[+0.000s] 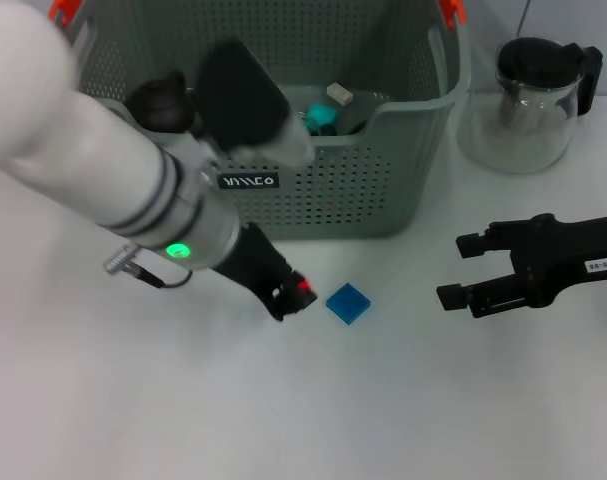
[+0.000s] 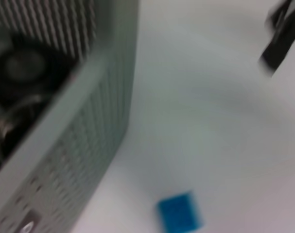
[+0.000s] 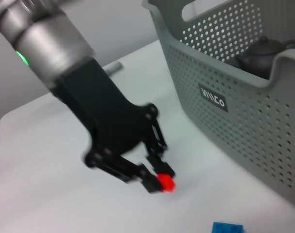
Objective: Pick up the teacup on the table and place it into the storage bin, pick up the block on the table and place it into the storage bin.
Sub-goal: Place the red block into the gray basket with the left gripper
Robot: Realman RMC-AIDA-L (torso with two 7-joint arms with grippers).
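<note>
Block (image 1: 348, 303), the small blue square one, lies flat on the white table (image 1: 313, 400) a little below the middle of the head view, just in front of the storage bin (image 1: 333, 200) and not touching it. You can see the left gripper (image 1: 291, 297) immediately to the left of the block in that frame, low over the table, with a small gap between its tip and the block's edge. Its fingers (image 3: 154, 177) are drawn close together, and something small and red (image 3: 164, 183) sits at their tip; you cannot tell whether it is a part of the fingers or a thing between them. The block is not held by it.

In the right wrist view the block (image 3: 227, 227) shows at the lower edge, right of the left gripper (image 3: 159, 182). In the left wrist view it (image 2: 179, 212) sits at the bottom, beside the bin's wall (image 2: 84, 160).

The right gripper (image 1: 451, 270) stays at the right side of the head view, its fingers spread apart and holding nothing, well apart from the block. A glass pitcher (image 1: 533, 100) stands in the upper right.

A dark teapot-like thing (image 3: 264, 51) is already inside the bin.
</note>
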